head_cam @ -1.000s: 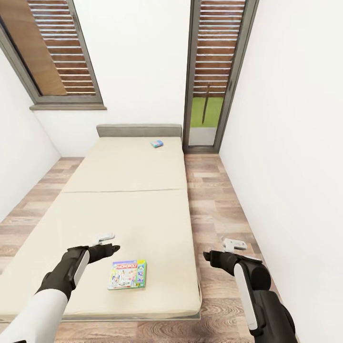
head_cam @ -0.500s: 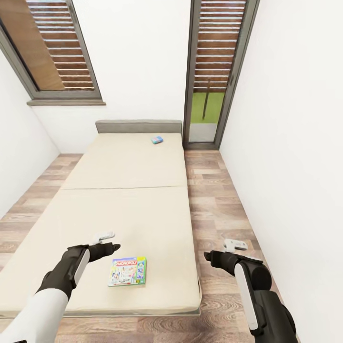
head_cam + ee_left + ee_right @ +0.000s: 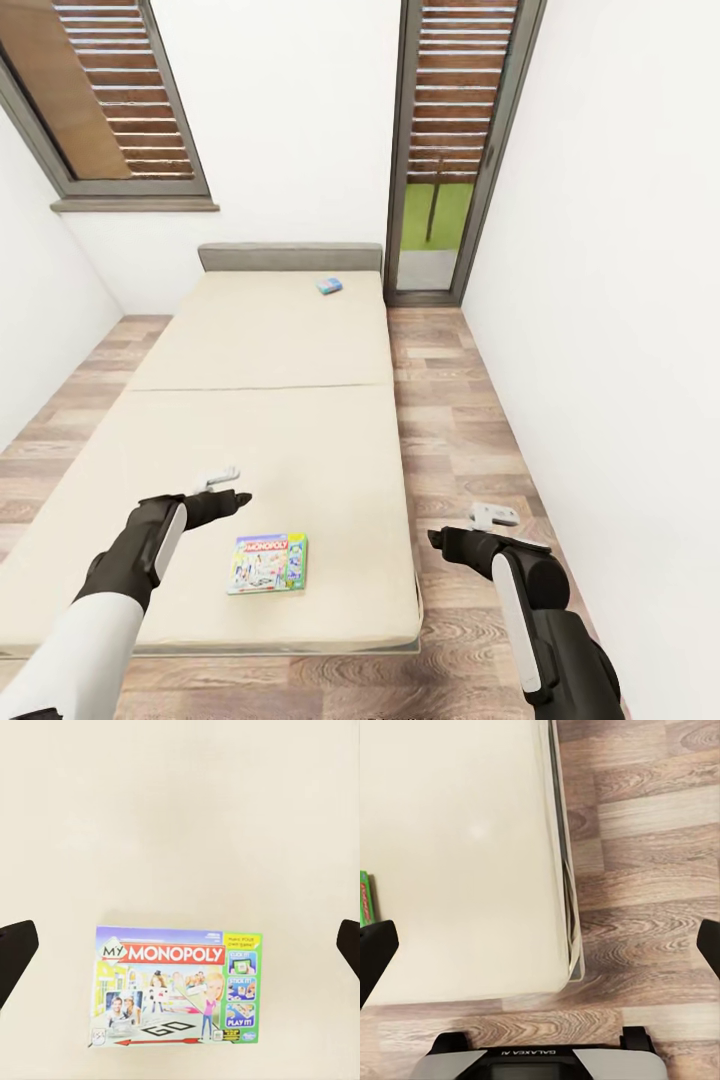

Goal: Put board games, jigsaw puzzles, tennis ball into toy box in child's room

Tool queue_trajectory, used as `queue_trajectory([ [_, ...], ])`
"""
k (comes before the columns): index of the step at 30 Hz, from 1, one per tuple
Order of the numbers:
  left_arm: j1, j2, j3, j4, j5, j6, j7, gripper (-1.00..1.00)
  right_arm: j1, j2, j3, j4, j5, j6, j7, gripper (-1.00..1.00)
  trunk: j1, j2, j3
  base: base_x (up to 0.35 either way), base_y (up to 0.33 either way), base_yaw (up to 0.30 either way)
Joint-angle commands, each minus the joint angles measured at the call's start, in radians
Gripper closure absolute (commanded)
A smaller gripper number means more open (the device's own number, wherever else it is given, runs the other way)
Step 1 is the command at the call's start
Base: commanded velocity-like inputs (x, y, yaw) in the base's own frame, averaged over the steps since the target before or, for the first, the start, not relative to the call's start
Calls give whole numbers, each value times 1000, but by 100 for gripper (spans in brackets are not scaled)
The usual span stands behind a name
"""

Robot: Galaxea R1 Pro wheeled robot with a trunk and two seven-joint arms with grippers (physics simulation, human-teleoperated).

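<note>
Child's room, as I saw it from the head camera: white walls, wood plank floor (image 3: 450, 420), a slatted window (image 3: 110, 100) at far left and a tall glazed door (image 3: 450, 150) at far right.

Bed (image 3: 250, 400): beige mattress, grey headboard at the far end, taking up the left and centre of the floor, its near right corner visible from my right wrist camera.

Left arm: stretched forward over the near part of the mattress, black forearm angled inward. Left gripper (image 3: 232, 497) hung above the bed, jaws spread wide; in the wrist view the two dark fingertips (image 3: 16, 952) sat at opposite edges with nothing between them.

Right arm: elbow bent, forearm raised over the floor just right of the bed. Right gripper (image 3: 438, 537) likewise wide open and empty, fingertips (image 3: 375, 956) far apart.

Green-edged board game (image 3: 267, 563): flat on the mattress near the foot, just near-right of the left gripper, untouched; the cover read "My Monopoly" (image 3: 178, 986).

Blue board game (image 3: 330, 286): small, lying flat at the far end close to the headboard.
</note>
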Motion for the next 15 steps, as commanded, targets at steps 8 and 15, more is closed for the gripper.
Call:
queue_trajectory([
  [8, -3, 2, 2, -5, -3, 12, -5, -100, -1, 1, -1, -1, -4, 4, -4, -100, 0, -2, -15, 0, 0, 0],
  [15, -4, -1, 2, -5, -2, 11, -13, -100, -1, -1, -3, -1, -4, 4, -4, -100, 0, -2, -27, 0, 0, 0],
])
